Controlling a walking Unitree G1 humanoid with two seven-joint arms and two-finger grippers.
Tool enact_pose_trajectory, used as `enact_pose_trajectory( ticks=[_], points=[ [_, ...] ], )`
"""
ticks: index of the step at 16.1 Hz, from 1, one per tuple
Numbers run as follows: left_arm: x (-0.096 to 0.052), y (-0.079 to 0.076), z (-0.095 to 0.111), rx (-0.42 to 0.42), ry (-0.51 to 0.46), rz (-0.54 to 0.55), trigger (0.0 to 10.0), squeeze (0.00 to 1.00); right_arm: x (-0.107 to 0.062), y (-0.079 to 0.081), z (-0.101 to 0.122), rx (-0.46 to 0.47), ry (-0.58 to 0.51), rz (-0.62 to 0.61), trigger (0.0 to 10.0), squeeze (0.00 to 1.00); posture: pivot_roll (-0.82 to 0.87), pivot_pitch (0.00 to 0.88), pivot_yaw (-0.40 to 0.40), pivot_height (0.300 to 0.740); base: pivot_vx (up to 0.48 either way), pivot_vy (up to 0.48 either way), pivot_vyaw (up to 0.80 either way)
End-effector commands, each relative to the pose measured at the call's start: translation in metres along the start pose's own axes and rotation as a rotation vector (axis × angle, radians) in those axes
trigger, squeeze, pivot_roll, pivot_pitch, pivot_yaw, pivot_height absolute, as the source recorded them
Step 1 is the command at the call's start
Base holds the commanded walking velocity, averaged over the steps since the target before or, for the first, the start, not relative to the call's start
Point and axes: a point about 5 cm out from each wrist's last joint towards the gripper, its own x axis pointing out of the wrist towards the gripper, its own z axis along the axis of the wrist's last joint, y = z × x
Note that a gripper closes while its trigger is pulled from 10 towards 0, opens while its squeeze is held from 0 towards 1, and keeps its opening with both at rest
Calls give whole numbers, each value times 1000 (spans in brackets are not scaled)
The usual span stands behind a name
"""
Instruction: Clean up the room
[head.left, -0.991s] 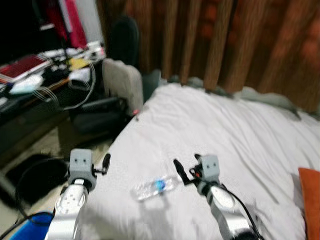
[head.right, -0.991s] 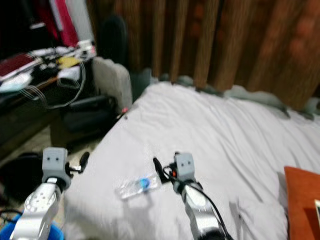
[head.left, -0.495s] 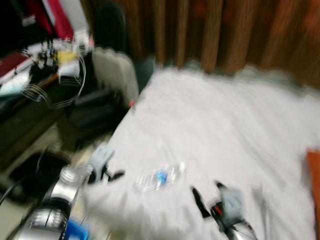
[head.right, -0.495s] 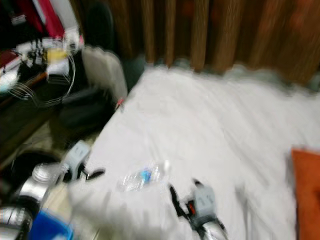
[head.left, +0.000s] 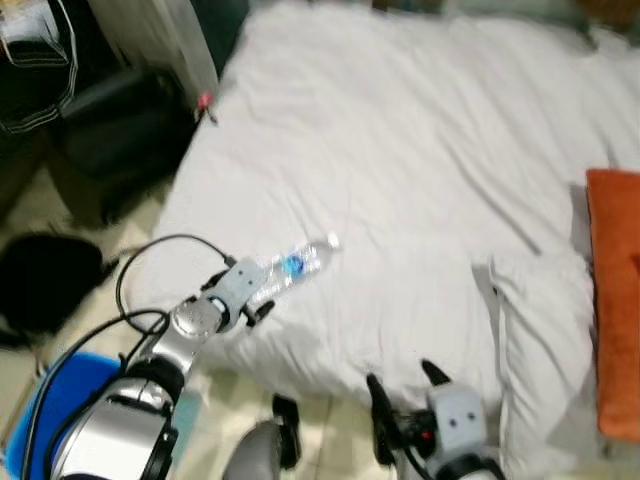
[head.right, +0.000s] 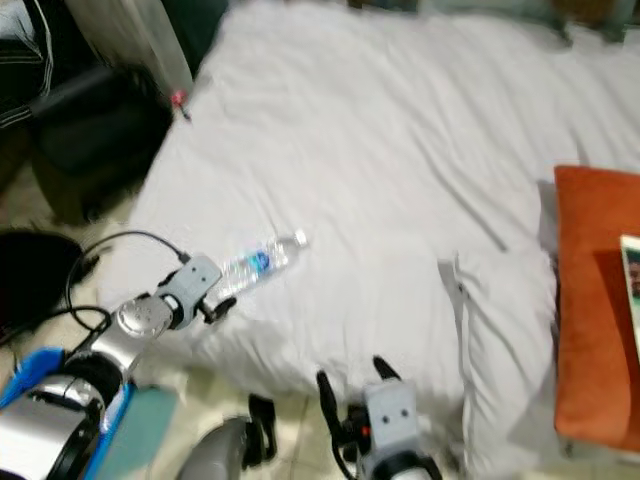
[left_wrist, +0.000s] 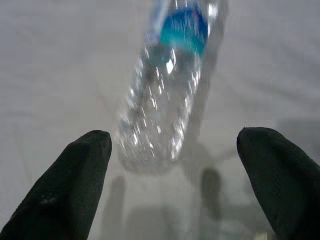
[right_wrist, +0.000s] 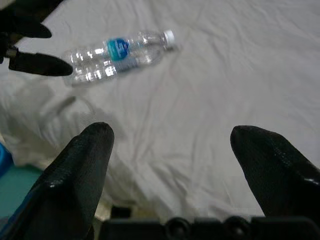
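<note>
A clear plastic water bottle (head.left: 291, 268) with a blue label lies on its side on the white bed (head.left: 420, 180), near the edge; the left hand (head.left: 252, 303) reaches to its base, fingers (left_wrist: 75, 185) spread wide, not gripping it; the right hand (head.left: 405, 400) hangs low at the bed's edge, fingers apart, holding nothing; an orange cushion (head.left: 612, 300) lies at the right.
</note>
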Motion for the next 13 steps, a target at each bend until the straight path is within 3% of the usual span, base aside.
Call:
enact_pose_trajectory(
  ticks=[1,3,5,8,9,10,13],
  points=[
    [-3,-8,-14,74,44,7,10000,0,-12,4,1,-1,24,1,10000,0,-247,636,85,740,0,0,0],
    [-3,-5,-15,277,52,102,10000,0,-30,9,-2,-11,68,11,10000,0,-260,664,66,740,0,0,0],
    [-4,-1,-12,285,30,132,10000,0,-39,11,0,-7,86,11,10000,0,-259,669,63,740,0,0,0],
    [-4,3,-3,111,-62,164,10000,0,-37,21,2,62,109,30,10000,0,-231,655,71,740,0,0,0],
    [-6,-7,1,-18,-170,120,10000,0,-35,10,5,57,83,-23,10000,0,-186,590,86,740,0,0,0],
    [-13,-16,-3,-90,-244,72,10000,0,-36,0,8,51,67,-61,10000,0,-163,550,91,740,0,0,0],
    [-25,-19,-9,-160,-285,64,10000,0,-35,-5,13,39,53,-68,10000,0,-130,493,100,740,0,0,0]
  ],
)
